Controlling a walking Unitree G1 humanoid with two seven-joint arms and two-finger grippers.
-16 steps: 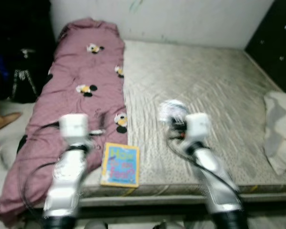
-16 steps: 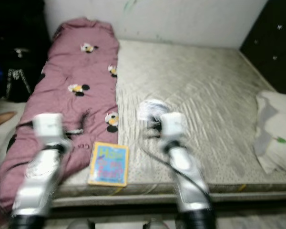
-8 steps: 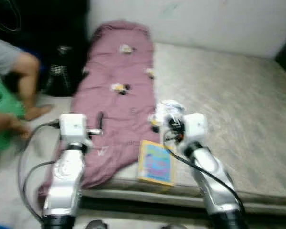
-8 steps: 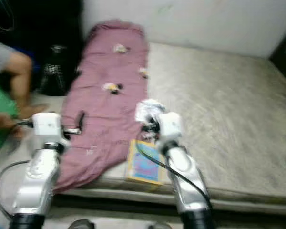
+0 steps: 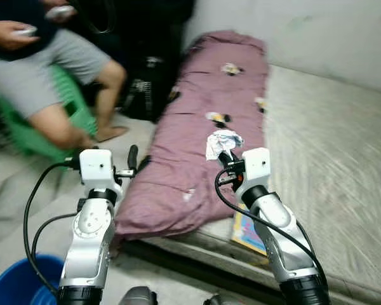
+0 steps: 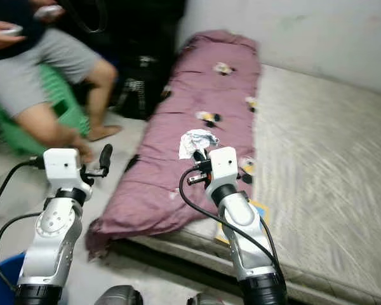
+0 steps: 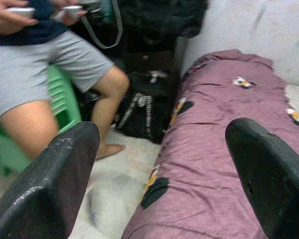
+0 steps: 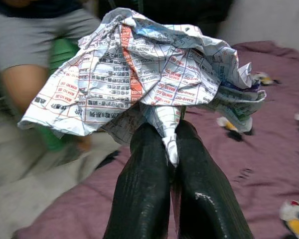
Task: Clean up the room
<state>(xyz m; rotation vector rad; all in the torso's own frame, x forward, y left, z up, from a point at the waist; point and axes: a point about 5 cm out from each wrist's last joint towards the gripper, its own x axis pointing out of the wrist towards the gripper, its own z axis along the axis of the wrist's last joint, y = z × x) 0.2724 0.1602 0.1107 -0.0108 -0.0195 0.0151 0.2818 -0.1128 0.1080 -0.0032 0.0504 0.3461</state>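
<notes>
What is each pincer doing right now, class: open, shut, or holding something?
Left pincer: open, holding nothing.
Right pincer: shut on the crumpled paper.

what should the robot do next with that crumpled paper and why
Probably keep turning left and carry the paper toward the blue bin on the floor at the robot's lower left. The right gripper is pinched shut on the paper above the pink blanket; the left gripper is open.
</notes>
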